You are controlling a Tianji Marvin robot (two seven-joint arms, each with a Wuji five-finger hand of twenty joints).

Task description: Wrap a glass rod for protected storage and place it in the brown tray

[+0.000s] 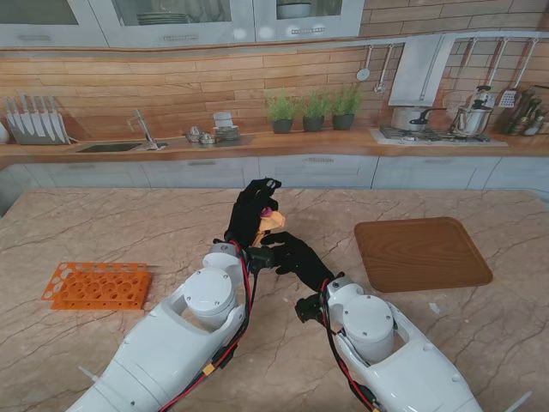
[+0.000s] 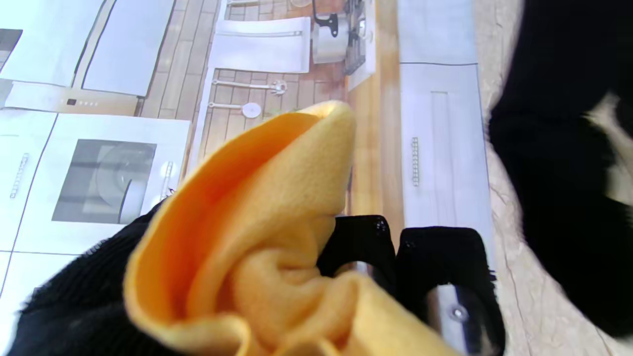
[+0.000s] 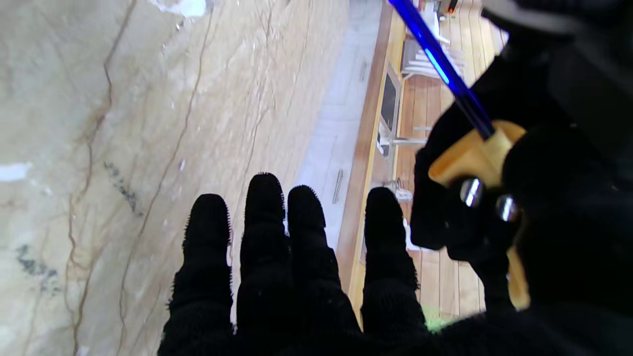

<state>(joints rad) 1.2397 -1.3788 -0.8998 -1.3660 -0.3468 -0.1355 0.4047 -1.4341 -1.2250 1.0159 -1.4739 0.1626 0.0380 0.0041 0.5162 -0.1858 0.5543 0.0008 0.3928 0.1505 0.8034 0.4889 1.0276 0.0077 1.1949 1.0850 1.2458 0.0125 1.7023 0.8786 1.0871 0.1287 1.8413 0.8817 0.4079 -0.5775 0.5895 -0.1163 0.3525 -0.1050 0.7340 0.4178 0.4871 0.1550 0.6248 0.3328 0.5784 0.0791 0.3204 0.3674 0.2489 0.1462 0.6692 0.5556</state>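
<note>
Two black-gloved hands meet above mid-table. The left hand point(image 1: 251, 213) is closed around a bunched soft yellow cloth point(image 2: 257, 217), from which a thin blue glass rod point(image 3: 440, 64) protrudes. The right hand point(image 1: 296, 256) is beside it with fingers point(image 3: 264, 232) extended and apart, holding nothing. The rod is likely stiff, slippery and brittle; grip the padded cloth section. The brown rectangular tray point(image 1: 422, 253) lies well apart, right.

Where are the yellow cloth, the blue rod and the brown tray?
yellow cloth point(image 2: 277, 198): left wrist view, on the broad fold of the cloth.
blue rod point(image 3: 447, 74): right wrist view, on the bare shaft sticking out of the cloth.
brown tray point(image 1: 420, 253): stand view, on its bare middle.
</note>
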